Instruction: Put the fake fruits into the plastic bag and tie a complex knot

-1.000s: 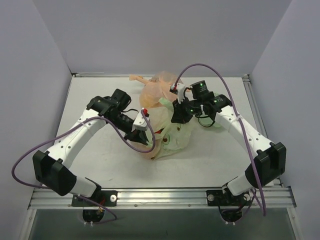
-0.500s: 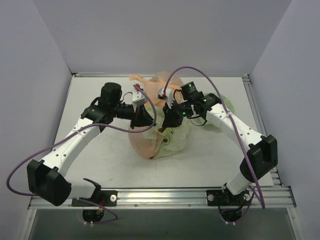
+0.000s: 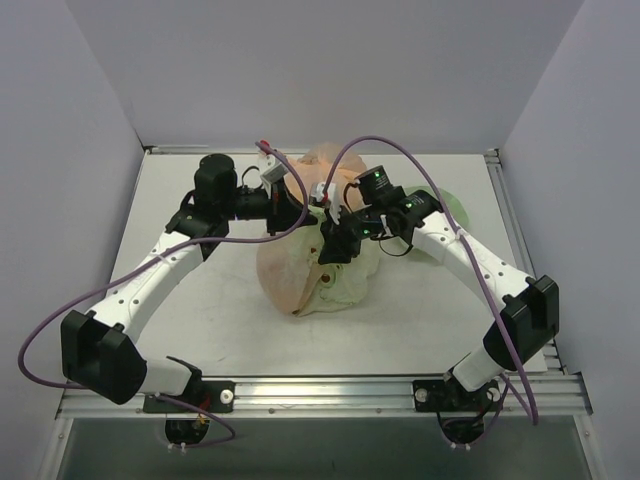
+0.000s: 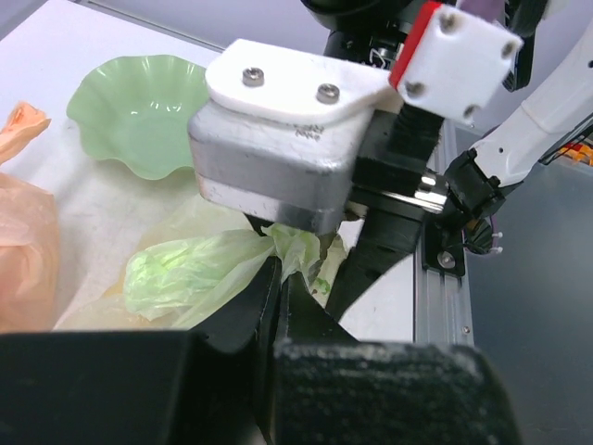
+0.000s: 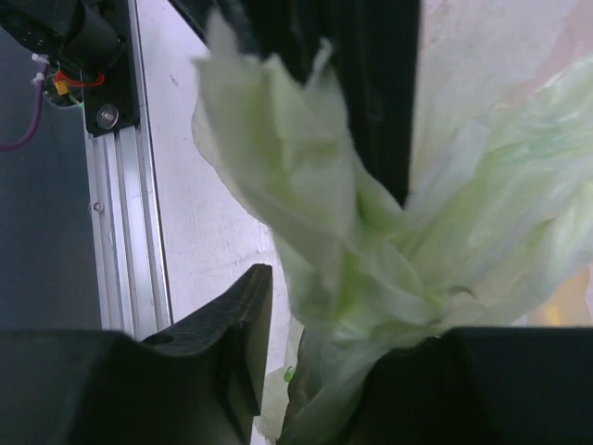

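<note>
The pale green plastic bag (image 3: 350,282) lies crumpled mid-table, partly under a peach-orange bag (image 3: 283,272). My left gripper (image 3: 305,210) is shut on a twisted strip of the plastic bag (image 4: 190,271); its jaws (image 4: 278,274) meet on the plastic. My right gripper (image 3: 335,250) sits right beside it. In the right wrist view its jaws (image 5: 324,315) stand open, with a bunched handle of the bag (image 5: 315,232) between them, lying against the right finger and clear of the left one. The fake fruits are partly visible in the bag.
A pale green wavy-edged dish (image 4: 139,102) stands at the right rear, behind the right arm (image 3: 455,205). More peach-orange bag (image 3: 325,165) lies at the back centre. The aluminium rail (image 5: 116,204) runs along the table's near edge.
My left gripper has swung to the rear and right, up against the right gripper. My right gripper has shifted left over the bag. The peach-orange bag now covers more of the green bag's left side.
</note>
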You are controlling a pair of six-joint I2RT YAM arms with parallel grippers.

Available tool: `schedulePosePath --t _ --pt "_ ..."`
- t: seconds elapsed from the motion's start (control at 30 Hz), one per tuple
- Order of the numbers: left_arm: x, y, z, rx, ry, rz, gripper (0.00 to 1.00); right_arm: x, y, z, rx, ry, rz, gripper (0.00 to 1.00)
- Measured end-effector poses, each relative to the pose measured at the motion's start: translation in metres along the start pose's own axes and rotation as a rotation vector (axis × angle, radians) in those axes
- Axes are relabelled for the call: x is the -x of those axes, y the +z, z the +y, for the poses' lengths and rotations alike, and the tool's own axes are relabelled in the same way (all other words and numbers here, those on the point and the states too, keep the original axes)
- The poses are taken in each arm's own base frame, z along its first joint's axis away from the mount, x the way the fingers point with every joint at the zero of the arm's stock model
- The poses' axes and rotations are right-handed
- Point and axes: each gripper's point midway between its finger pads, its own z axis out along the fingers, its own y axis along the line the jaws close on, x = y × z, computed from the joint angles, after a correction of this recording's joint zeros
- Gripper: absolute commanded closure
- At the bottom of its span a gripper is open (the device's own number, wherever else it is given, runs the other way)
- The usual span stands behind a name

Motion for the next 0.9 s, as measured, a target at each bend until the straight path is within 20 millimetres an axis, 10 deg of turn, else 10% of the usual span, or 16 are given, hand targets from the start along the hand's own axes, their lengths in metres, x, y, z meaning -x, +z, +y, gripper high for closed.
schedulePosePath --t 0.3,0.67,0.9 --pt "-0.012 0.004 -0.003 -0.016 -0.02 0.018 1.0 0.001 0.001 0.004 0.007 0.013 0.002 0.69" --pt "-0.017 0.009 -0.014 -0.053 -0.072 0.033 0.99 0.008 -0.001 0.004 0.004 0.019 -0.012 1.0" --pt "-0.017 0.001 -0.007 -0.045 -0.093 0.033 0.67 0.009 -0.002 0.004 0.024 -0.016 -0.025 1.0"
